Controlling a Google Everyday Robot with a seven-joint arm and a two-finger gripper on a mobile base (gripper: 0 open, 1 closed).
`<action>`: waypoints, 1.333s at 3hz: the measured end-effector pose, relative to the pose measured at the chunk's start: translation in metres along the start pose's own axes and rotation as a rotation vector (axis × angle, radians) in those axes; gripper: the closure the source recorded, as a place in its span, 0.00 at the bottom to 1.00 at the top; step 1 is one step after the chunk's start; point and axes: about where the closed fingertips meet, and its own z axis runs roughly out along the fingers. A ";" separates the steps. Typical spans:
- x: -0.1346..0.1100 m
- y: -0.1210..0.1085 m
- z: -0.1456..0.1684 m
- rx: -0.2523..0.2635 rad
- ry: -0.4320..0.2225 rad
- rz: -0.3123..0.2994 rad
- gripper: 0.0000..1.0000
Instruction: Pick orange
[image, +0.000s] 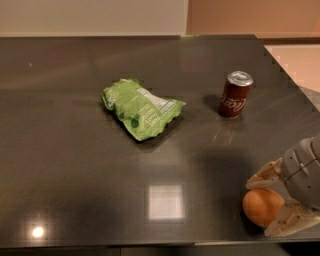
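The orange (262, 206) lies on the dark table (75, 165) near its front right corner. My gripper (274, 201) comes in from the right edge, open, with one pale finger (263, 174) just behind the orange and the other (289, 220) in front of it. The orange sits between the fingertips. I cannot tell whether the fingers touch it.
A dark red soda can (235, 94) stands upright at the right middle of the table. A green crinkled snack bag (140, 107) lies near the centre. The table's front edge runs just below the orange, its right edge close beside my gripper.
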 end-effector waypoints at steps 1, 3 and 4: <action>-0.002 -0.001 -0.001 -0.003 0.004 -0.001 0.65; -0.030 -0.034 -0.037 0.007 -0.058 0.051 1.00; -0.049 -0.057 -0.061 0.027 -0.100 0.072 1.00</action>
